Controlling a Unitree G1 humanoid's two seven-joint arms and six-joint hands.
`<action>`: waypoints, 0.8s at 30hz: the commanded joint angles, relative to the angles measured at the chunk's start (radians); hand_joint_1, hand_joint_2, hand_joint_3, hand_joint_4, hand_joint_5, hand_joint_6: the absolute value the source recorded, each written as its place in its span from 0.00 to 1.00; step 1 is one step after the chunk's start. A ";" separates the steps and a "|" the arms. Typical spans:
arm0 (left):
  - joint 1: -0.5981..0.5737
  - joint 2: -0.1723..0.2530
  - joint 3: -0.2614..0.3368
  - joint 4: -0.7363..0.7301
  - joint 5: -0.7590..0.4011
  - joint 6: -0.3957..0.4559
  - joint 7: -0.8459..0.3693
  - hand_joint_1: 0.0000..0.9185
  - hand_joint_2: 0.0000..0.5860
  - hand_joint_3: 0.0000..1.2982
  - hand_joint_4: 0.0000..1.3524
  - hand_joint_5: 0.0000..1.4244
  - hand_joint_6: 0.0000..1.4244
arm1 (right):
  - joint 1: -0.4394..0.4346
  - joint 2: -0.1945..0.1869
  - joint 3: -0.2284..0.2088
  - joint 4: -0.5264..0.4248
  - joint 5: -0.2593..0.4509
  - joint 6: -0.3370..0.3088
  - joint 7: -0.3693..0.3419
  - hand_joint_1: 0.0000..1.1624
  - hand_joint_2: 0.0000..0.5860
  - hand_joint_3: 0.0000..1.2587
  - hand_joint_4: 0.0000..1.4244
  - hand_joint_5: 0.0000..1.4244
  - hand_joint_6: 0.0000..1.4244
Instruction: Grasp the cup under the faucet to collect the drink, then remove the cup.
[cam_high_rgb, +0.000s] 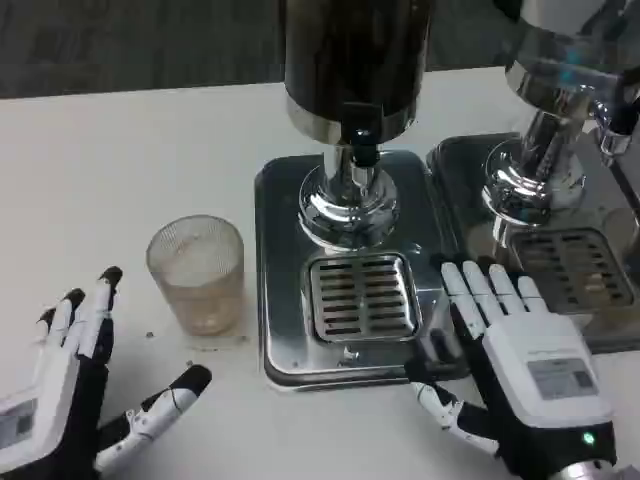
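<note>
Left hand (75, 400) of mine lies open, the cup (197, 273) upright just ahead and right of it, beside the tray (275, 300), not under the faucet (363, 148). My right hand (515, 365), seemingly open, rests farther off.

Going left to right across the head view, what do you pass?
left hand → ribbed glass cup → drip grate under the dark dispenser's faucet → right hand → second dispenser's grate
</note>
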 joint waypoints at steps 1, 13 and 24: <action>0.003 -0.002 0.003 -0.007 0.000 0.008 -0.003 0.00 0.17 0.00 0.00 0.00 0.00 | -0.004 0.000 -0.003 0.002 0.005 -0.004 -0.001 0.26 0.70 0.00 0.00 0.00 0.00; -0.012 0.001 0.013 -0.007 0.005 0.001 0.015 0.00 0.17 0.00 0.00 0.00 0.00 | -0.017 -0.002 -0.005 0.009 0.005 -0.003 0.001 0.26 0.70 0.00 0.00 0.00 0.00; -0.067 0.020 0.063 0.037 -0.020 -0.036 0.042 0.00 0.08 0.00 0.00 0.00 0.00 | -0.028 0.022 0.009 0.019 -0.014 0.022 -0.004 0.29 0.68 0.00 0.00 0.00 0.00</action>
